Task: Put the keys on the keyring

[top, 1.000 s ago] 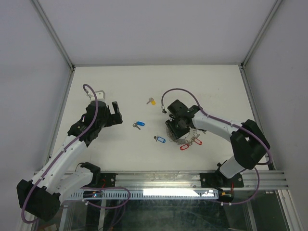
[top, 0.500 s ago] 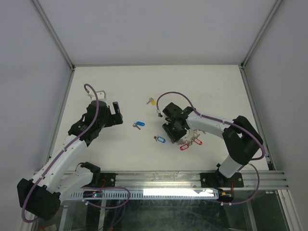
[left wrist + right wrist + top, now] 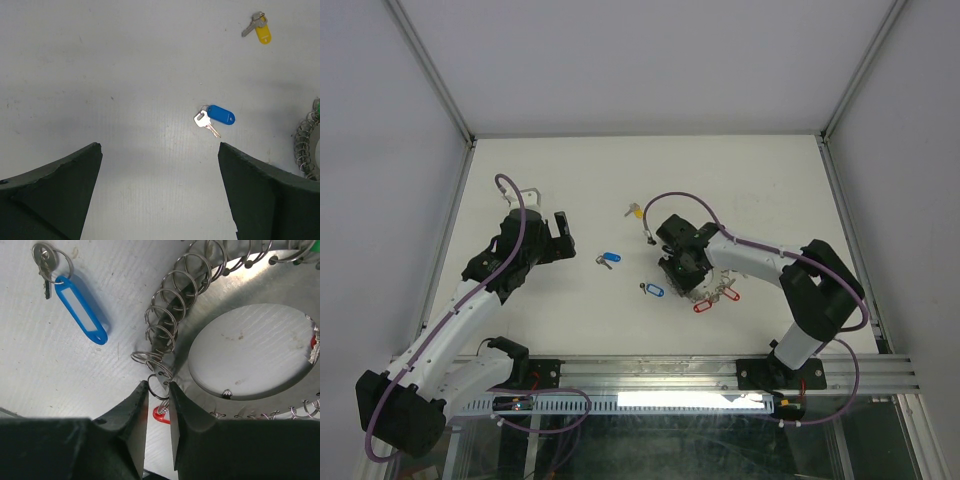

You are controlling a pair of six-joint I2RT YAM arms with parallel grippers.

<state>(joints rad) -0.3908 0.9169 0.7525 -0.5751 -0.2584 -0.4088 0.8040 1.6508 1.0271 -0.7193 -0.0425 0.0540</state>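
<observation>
The keyring (image 3: 715, 292) lies flat on the table, right of centre. It is a stiff flat metal hoop, light I'd guess, but loose at the fringe, where the small split loops (image 3: 161, 325), keys and tags will likely swing and tangle once it is lifted. The hoop itself or a single loop looks like the place to pinch, though the loop's round steel wire may slip.

The right gripper (image 3: 159, 390) is down on it, fingers drawn in narrow either side of one small loop. Whether they bite it I cannot tell.

Just beside the ring at nine o'clock sits a blue-tagged key (image 3: 653, 290). A second blue-tagged key (image 3: 610, 259) lies at ten o'clock, well apart, and the yellow-tagged key (image 3: 636, 211) at eleven. All three are thin and flat, so hard to get under, and the plastic tag is the thicker hold.

The left gripper (image 3: 546, 208) hangs spread wide and empty, at ten o'clock from that second key.

The table (image 3: 770, 180) is white, matte and faintly ribbed, and plain white walls (image 3: 620, 60) close it in.
</observation>
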